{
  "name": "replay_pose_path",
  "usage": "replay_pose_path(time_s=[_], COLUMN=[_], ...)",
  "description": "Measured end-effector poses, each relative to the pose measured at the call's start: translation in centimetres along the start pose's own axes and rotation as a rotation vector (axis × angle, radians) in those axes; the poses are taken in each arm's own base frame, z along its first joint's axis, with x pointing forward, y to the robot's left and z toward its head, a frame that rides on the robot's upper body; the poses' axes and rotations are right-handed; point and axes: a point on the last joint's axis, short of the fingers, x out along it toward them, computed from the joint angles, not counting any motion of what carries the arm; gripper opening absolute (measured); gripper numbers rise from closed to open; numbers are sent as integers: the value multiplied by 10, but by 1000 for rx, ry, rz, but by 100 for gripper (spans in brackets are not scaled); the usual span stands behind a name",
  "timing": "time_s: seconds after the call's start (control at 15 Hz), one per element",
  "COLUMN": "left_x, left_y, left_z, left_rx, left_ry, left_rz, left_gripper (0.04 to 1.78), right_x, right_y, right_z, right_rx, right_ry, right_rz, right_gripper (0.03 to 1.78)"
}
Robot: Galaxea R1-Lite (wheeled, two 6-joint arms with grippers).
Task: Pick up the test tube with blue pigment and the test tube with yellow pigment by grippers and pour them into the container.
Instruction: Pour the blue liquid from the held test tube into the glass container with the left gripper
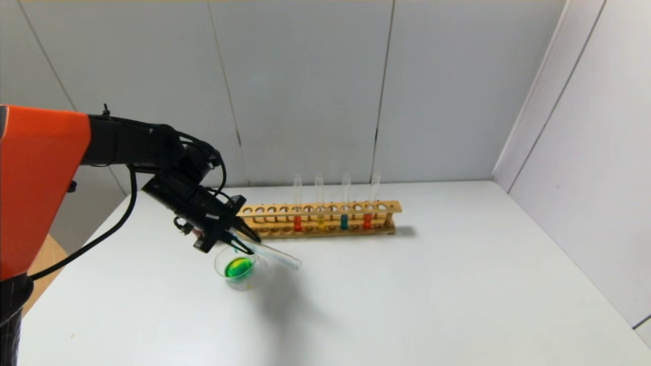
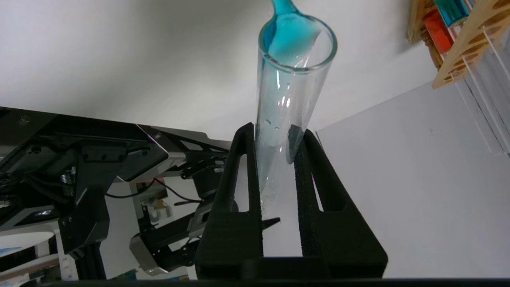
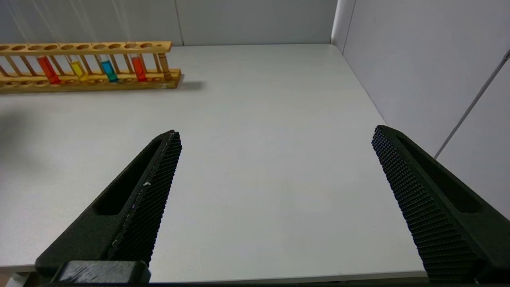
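My left gripper (image 1: 249, 243) is shut on the test tube with blue pigment (image 1: 277, 255), tilted mouth down over the container (image 1: 217, 262). The container holds green liquid (image 1: 239, 268). In the left wrist view the gripper (image 2: 275, 131) clamps the tube (image 2: 295, 79) near its open end, and blue liquid (image 2: 287, 36) runs out over the mouth. A tube with yellow liquid (image 1: 320, 222) stands in the wooden rack (image 1: 315, 207); it also shows in the right wrist view (image 3: 78, 68). My right gripper (image 3: 275, 133) is open and empty over the table, out of the head view.
The rack also holds two red-liquid tubes (image 1: 297, 223) (image 1: 367, 221) and a teal one (image 1: 344, 221). It stands just behind the container. Grey walls close the table at the back and right (image 1: 585, 152).
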Motion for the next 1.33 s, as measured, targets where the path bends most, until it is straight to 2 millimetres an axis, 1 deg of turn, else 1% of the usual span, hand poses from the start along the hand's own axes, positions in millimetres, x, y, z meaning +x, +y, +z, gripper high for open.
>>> replay_pose_path(time_s=[0.73,1.0,1.33], left_x=[-5,-6,-21], left_y=[2,4,9], left_z=[9,9,12], left_rx=[-12,-9,-1], left_ry=[73,104,159], left_rz=[13,12,-4], left_gripper=[30,30,30], right_x=[0,0,0], right_y=[0,0,0], right_z=[0,0,0], right_rx=[0,0,0], right_ry=[0,0,0], right_rz=[1,0,0], right_gripper=[175,175,175])
